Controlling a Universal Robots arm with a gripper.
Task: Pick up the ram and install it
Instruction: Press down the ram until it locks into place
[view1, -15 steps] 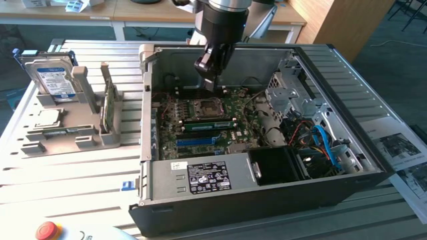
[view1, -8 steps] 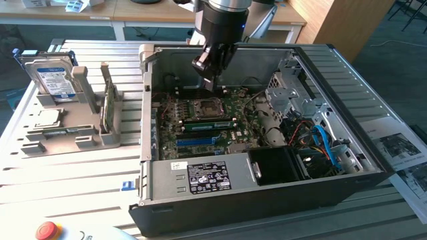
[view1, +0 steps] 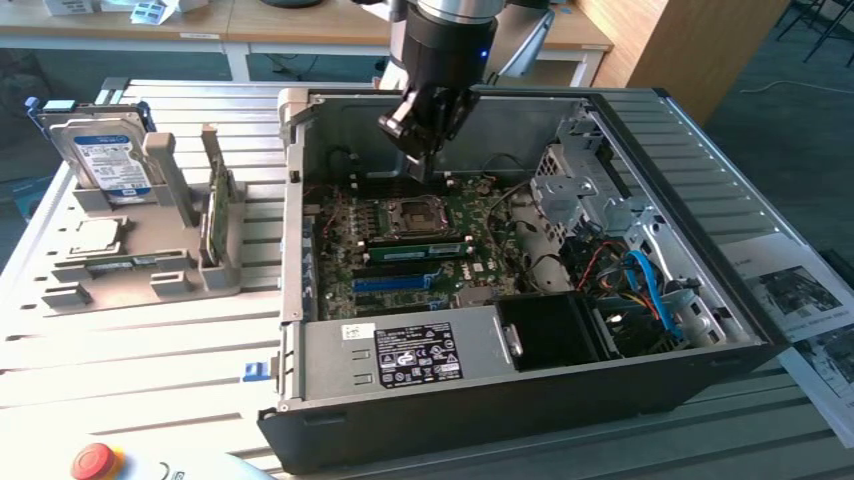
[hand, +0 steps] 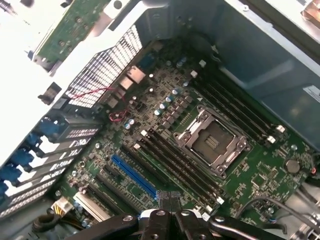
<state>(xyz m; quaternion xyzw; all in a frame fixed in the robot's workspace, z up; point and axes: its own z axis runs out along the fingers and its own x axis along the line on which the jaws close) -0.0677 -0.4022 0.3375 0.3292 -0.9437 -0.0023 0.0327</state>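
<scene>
I see the ram (view1: 416, 247) as a slim green stick lying across the middle of the motherboard (view1: 400, 285) in the exterior view, just below the CPU socket (view1: 407, 214) in the frame, already down among the memory slots and not in my gripper. My gripper (view1: 416, 172) hangs above the board in the upper centre of that frame, its jaws pressed together on nothing, well clear of the ram. The wrist view gives me a closer look at what the outside camera also shows: the black memory slots (hand: 177, 160) running diagonally beside the open socket (hand: 212, 141), the bright blue slot (hand: 134, 175) lower left of centre, and my closed fingertips (hand: 163, 205) at the bottom edge. The exterior view alone gives me the wider scene: the open computer case (view1: 534, 400), the power supply (view1: 400, 355) along its near side, and at the frame's left a grey rack (view1: 147, 270) holding a hard drive (view1: 110, 160) and an upright green card (view1: 214, 215).
</scene>
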